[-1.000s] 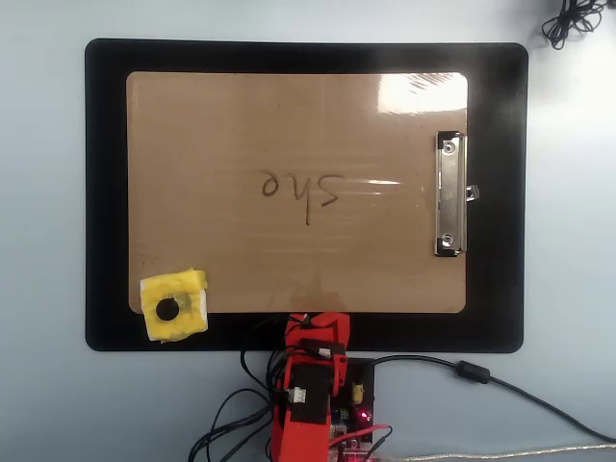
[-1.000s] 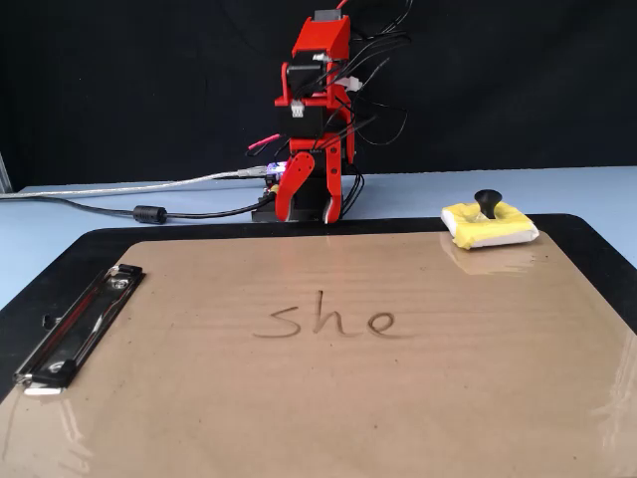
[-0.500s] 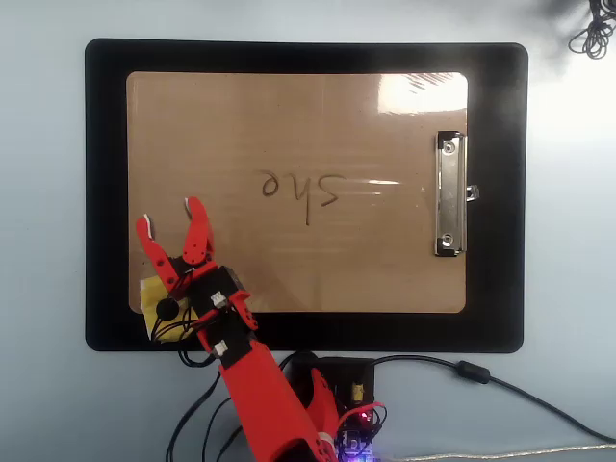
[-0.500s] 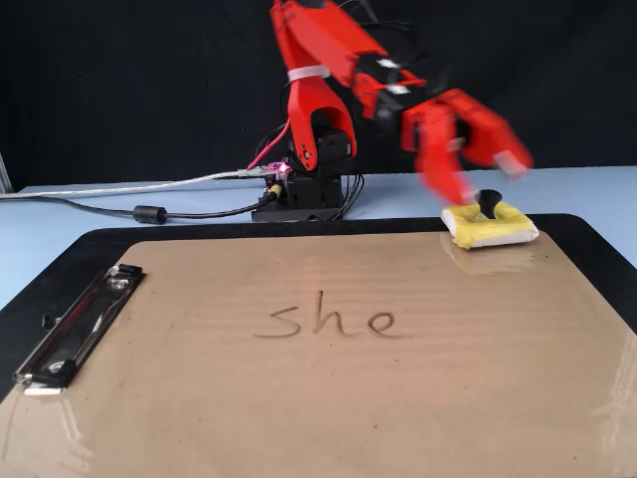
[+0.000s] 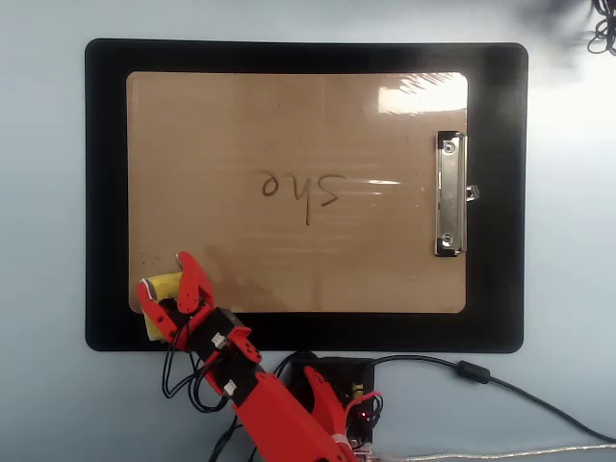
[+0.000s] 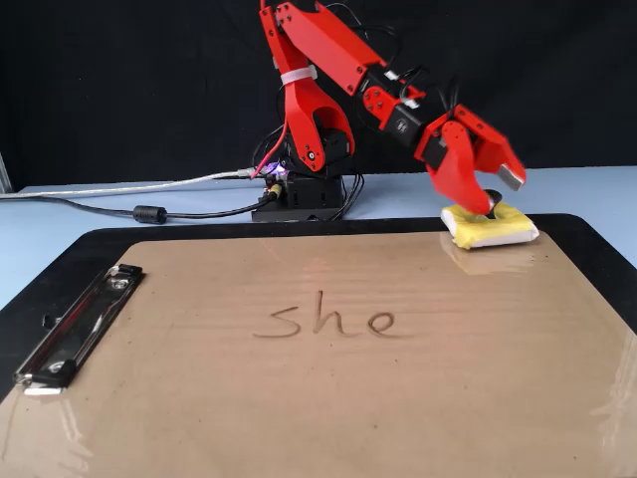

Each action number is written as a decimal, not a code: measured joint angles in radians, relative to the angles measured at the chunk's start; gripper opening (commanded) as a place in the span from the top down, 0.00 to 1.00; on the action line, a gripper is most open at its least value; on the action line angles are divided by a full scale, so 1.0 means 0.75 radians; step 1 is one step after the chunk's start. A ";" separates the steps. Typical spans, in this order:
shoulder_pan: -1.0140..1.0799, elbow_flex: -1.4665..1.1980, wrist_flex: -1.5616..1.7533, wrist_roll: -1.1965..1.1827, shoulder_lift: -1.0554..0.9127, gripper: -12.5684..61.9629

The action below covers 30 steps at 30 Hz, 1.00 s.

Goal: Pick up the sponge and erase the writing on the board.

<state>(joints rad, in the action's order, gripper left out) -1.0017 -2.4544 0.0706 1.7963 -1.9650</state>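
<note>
The yellow sponge lies at the far right corner of the tan board in the fixed view. In the overhead view the sponge sits at the board's lower left corner, partly over the black mat. My red gripper hangs just over the sponge, jaws apart on either side of its dark centre knob. In the overhead view the gripper covers most of the sponge. The writing "she" is in the board's middle, also in the overhead view, well away from the gripper.
The board lies on a larger black mat. Its silver clip is at the right side in the overhead view and at the left in the fixed view. The arm's base and cables sit behind the mat.
</note>
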 measured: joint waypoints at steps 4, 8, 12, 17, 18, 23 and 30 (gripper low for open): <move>-0.072 -0.207 0.344 -0.029 -0.006 0.42; -0.119 -0.205 0.407 -0.035 -0.002 0.42; -0.168 -0.209 0.407 -0.037 0.031 0.42; -0.213 -0.237 0.417 -0.119 0.121 0.42; -0.215 -0.235 0.417 -0.139 0.147 0.42; -0.221 -0.235 0.425 -0.174 0.194 0.42; -0.256 -0.272 0.427 -0.272 0.231 0.42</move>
<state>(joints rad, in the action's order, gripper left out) -1.1934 -2.6584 0.3912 1.5923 -1.7917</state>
